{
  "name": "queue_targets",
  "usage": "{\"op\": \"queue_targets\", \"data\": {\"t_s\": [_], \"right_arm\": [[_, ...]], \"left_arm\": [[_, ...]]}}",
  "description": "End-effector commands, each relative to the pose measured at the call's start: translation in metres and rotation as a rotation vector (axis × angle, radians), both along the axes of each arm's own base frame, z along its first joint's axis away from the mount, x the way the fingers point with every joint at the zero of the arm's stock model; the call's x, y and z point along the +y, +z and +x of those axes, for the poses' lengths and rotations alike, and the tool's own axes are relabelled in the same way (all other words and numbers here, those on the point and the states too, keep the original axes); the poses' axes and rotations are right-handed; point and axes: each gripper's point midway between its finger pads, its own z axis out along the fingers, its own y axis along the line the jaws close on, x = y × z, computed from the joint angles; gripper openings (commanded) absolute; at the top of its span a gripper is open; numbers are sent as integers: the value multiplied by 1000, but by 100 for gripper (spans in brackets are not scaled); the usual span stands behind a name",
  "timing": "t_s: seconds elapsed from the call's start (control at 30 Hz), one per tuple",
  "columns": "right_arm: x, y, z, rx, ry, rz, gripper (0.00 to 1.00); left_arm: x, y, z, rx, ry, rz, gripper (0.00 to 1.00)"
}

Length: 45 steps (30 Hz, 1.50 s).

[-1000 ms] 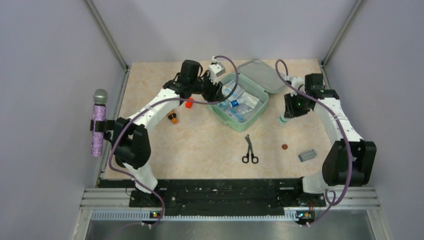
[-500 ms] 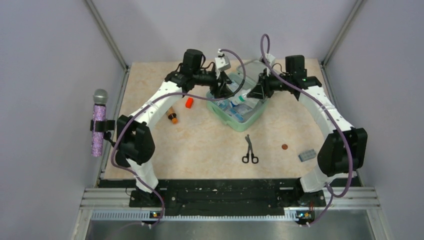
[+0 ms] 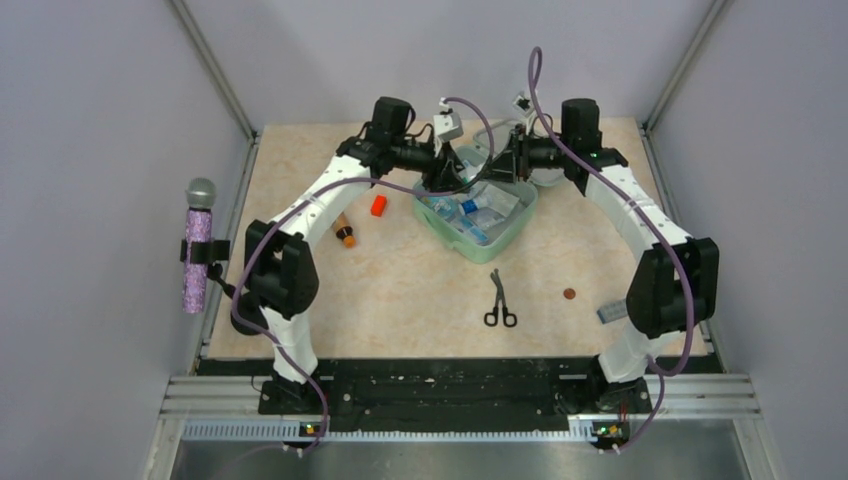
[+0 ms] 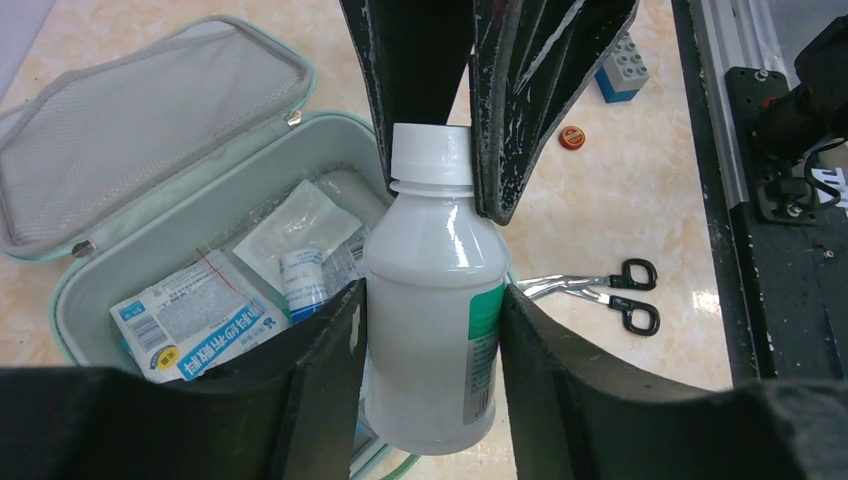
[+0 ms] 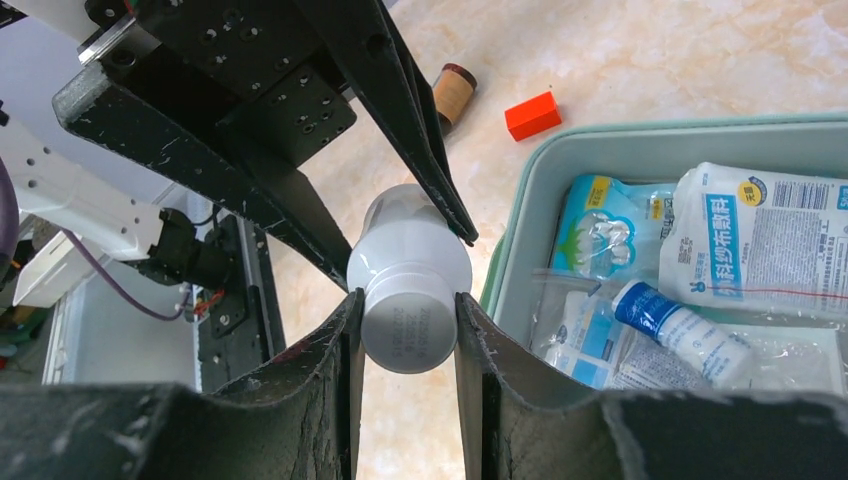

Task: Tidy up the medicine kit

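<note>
Worktop (image 3: pixel 400 280): carries the kit (image 3: pixel 480 252) at its far centre, lid (image 4: pixel 150 110) open, packets and a small tube inside.

Hands: the left hand (image 4: pixel 432 310) and right hand (image 5: pixel 408 310) meet above the kit's far-left rim.

Bottle (image 4: pixel 430 230): white, held in the air between both hands.

- The top view hides the bottle behind the hands.
- The left wrist view shows the left fingers pressed on both sides of the body.
- The right wrist view shows the right fingers clamped on the cap.

Scissors (image 3: pixel 499 300): on the worktop, near side of the kit.

Orange block (image 3: pixel 378 206) and brown vial (image 3: pixel 344 232): left of the kit.

Change: one second earlier the right hand was low beside the kit's right side, and the left hand was at the kit's left rim.
</note>
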Motion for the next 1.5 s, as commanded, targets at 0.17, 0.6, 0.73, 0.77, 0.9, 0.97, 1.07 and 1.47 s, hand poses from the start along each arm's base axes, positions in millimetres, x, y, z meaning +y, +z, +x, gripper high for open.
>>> {"op": "queue_targets", "data": {"t_s": [0.17,0.6,0.73,0.77,0.9,0.97,1.07,1.47], "right_arm": [[7,23,3,-60,14,35,8],[-124,28,29,97,-400,-38,99],[-153,3,25,71,-528,-165,99],[-156,-3,25,67,-544,-183,99],[-170,-16,32,110,-654,-223,99],[-171,-15,34,114,-665,-214,99],[-169,-18,32,128,-665,-203,99],[-172,-25,0,135,-678,-249,99]], "left_arm": [[-5,-9,4,60,11,1,35],[-12,-51,38,293,274,3,22],[-26,-79,45,484,370,1,23],[-30,-86,45,506,386,0,23],[-51,-112,40,525,388,21,23],[-63,-130,46,558,426,26,23],[-79,-138,56,557,445,10,23],[-127,-162,84,510,566,-8,24]]}}
